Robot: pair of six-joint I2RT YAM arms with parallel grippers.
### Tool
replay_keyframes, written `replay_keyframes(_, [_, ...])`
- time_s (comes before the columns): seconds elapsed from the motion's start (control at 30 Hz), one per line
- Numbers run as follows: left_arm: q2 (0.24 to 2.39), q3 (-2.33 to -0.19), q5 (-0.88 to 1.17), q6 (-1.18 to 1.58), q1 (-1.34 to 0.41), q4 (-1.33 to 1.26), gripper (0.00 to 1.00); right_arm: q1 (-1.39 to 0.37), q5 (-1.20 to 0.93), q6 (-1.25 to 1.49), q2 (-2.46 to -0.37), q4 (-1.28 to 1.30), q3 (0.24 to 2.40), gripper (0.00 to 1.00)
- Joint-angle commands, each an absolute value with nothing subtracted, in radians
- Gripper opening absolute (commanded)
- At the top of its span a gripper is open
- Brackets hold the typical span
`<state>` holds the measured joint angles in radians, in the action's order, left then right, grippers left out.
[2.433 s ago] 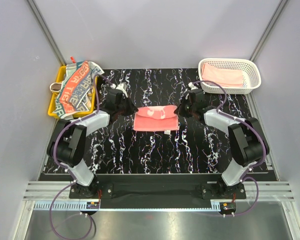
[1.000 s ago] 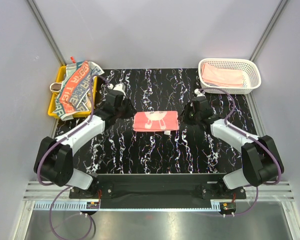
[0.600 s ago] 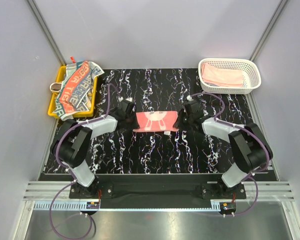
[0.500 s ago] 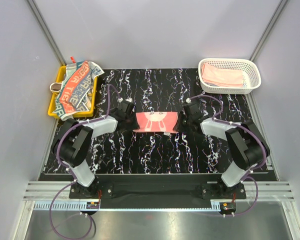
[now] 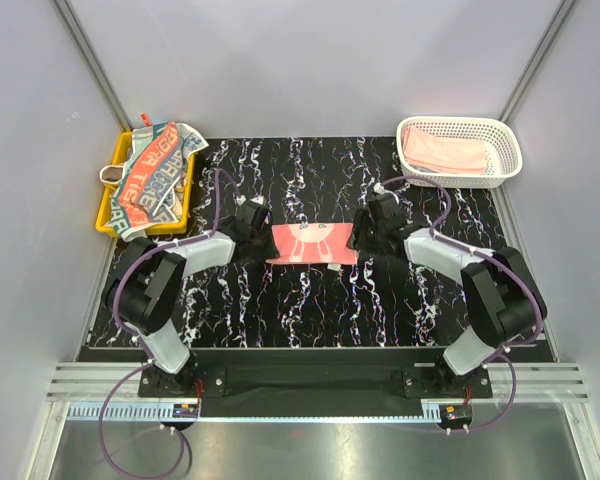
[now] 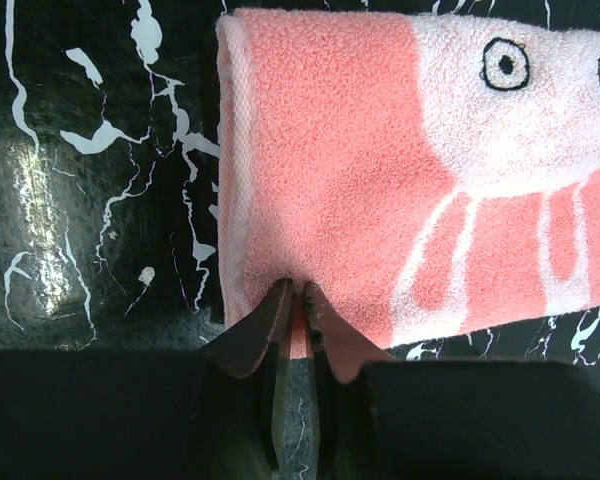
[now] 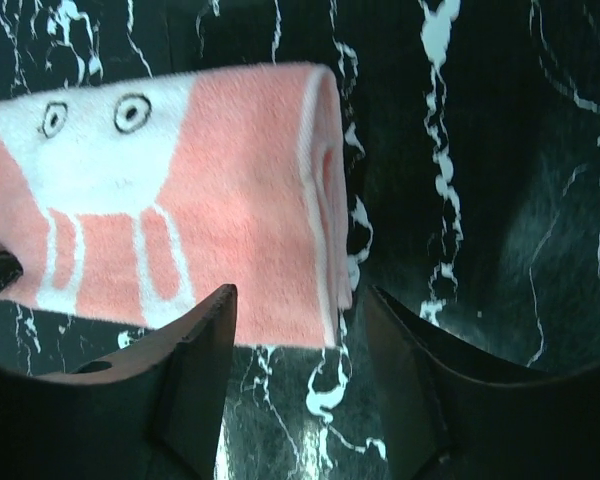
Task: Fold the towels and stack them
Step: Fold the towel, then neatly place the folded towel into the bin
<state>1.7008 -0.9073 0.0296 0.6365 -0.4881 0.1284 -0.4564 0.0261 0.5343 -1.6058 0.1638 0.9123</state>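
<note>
A folded pink towel with white stripes [image 5: 312,243] lies flat mid-mat. In the left wrist view my left gripper [image 6: 298,296] is shut on the near edge of this towel [image 6: 330,170], close to its left fold. My left gripper [image 5: 264,236] sits at the towel's left end in the top view. My right gripper [image 7: 300,302] is open, its jaws astride the right end of the towel [image 7: 210,210] without pinching it. From above, my right gripper [image 5: 358,238] is at the towel's right end.
A yellow tray [image 5: 108,203] at the back left holds a cream towel with red and teal letters [image 5: 150,175]. A white lattice basket [image 5: 500,150] at the back right holds a plain pink towel [image 5: 440,152]. The mat [image 5: 310,310] is black marbled.
My right gripper has opened and let go of the towel's right end. My left gripper has closed on the towel's edge. Both arms have moved toward the front, folding the towel over.
</note>
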Motion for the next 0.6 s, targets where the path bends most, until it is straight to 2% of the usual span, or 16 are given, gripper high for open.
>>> replay_keyframes(0.0, [1.667, -0.919, 0.025, 0.618, -0.485, 0.143, 0.15, -0.456, 0.061, 0.450, -1.661, 0.157, 0.986, 0.61])
replay_keyframes(0.1, [1.667, -0.923, 0.028, 0.617, -0.485, 0.146, 0.15, -0.457, 0.055, 0.430, -1.742, 0.166, 1.034, 0.64])
replay_keyframes(0.27, [1.657, -0.923, 0.029, 0.611, -0.486, 0.155, 0.15, -0.459, 0.049, 0.423, -1.824, 0.176, 1.083, 0.62])
replay_keyframes(0.43, [1.646, -0.920, 0.038, 0.615, -0.486, 0.153, 0.15, -0.462, 0.038, 0.449, -1.839, 0.172, 1.086, 0.52])
replay_keyframes(0.57, [1.640, -0.925, 0.049, 0.620, -0.488, 0.153, 0.15, -0.482, 0.041, 0.463, -1.833, 0.186, 1.083, 0.48])
